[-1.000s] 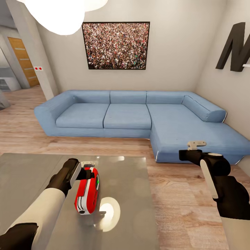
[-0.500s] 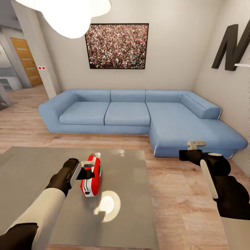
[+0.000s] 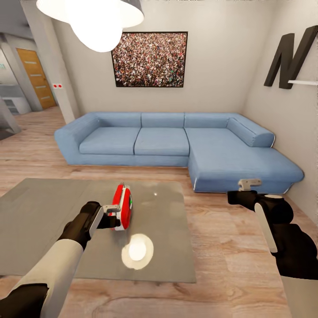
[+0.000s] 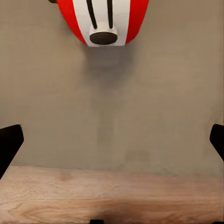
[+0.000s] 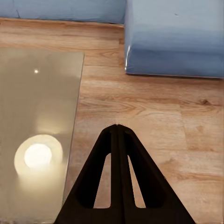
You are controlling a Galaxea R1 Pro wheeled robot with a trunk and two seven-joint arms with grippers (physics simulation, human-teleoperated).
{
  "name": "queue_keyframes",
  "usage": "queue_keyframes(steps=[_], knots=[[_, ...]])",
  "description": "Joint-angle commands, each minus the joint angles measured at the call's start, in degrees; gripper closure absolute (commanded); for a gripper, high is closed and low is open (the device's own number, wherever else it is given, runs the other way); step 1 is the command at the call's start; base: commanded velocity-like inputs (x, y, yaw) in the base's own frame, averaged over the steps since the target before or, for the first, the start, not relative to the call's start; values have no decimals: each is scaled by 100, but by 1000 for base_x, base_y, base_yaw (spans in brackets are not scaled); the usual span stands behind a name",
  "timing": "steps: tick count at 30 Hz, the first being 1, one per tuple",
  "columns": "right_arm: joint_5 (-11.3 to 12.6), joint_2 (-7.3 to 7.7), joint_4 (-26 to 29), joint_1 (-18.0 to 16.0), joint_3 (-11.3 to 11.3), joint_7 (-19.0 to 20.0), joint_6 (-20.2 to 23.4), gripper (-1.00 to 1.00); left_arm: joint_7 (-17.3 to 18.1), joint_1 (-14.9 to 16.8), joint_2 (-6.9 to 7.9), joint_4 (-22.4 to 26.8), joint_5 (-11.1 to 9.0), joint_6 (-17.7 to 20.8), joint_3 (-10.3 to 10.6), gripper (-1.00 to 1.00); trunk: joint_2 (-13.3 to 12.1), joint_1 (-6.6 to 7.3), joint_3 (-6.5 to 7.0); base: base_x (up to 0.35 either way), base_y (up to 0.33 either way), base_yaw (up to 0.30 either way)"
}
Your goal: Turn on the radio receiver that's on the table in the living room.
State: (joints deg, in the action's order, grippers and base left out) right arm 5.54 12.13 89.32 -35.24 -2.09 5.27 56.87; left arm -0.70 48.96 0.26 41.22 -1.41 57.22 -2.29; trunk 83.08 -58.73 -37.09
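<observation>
Radio stands on edge on grey table, centre-frame, at 12 o'clock of left claw, spread wide w/ nothing held. Right claw pinched closed, empty, over floor.

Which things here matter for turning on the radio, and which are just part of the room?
Part of the job:
radio receiver
table it sits on
left gripper, open beside the radio

Just around:
blue sofa
crowd picture
letter N
ceiling lamp
right gripper, shut, off to the side
</observation>
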Motion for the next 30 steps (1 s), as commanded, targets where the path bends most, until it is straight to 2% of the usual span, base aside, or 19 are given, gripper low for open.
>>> queue_keyframes(steps=[1, 9, 27, 30], knots=[[0, 0, -1, 0, 2, 0, 0, 100, 0, 0, 0, 0, 0, 0, 0, -100, 0, 0, 0, -336, 0, 0], [0, 0, -3, 0, 6, 0, 0, 100, 0, 0, 0, 0, 0, 0, 0, -100, 0, 0, 0, -257, 0, 0], [0, -4, -162, 22, 6, 5, -21, 100, 25, -33, 17, -42, 0, -36, 2, -100, 0, 0, 0, -9, 0, 0], [0, -4, -322, 41, 6, 10, -35, 100, 31, -118, 43, -87, 0, -247, 0, -100, 0, 0, 0, 0, 0, 0]])
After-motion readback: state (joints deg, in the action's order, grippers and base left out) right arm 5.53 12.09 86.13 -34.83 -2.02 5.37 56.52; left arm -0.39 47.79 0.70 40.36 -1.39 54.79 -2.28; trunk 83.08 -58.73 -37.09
